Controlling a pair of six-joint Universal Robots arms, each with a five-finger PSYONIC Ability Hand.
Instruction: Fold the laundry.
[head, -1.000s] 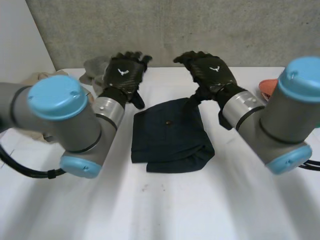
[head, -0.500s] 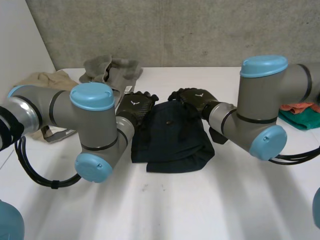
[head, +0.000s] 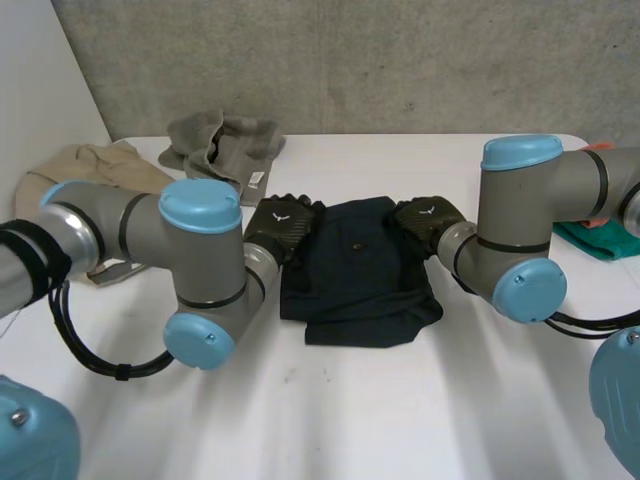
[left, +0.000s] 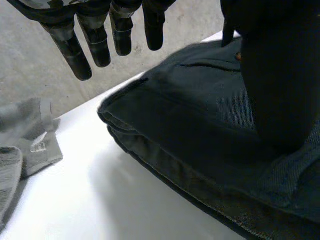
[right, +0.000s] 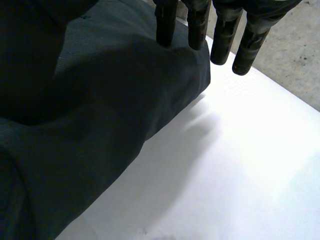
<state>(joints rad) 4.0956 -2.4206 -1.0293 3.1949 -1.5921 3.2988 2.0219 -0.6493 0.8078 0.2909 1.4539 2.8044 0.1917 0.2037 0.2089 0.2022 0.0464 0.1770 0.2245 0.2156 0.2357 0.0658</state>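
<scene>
A dark navy garment lies folded in a thick pad at the table's middle. My left hand rests at its far left edge and my right hand at its far right edge. In the left wrist view the fingers are straight, hovering past the garment's corner, while the thumb lies on the cloth. The right wrist view is similar: straight fingers reach over the rounded fold edge of the garment. Both hands are open and grip nothing.
A grey cloth lies crumpled at the table's far side, also seen beside my left hand as grey cloth. A beige garment sits at the left edge. Green and orange cloth lies at the right.
Both hands have come down from the table's far side toward me and settled on either side of the garment. The pad sits slightly further right.
</scene>
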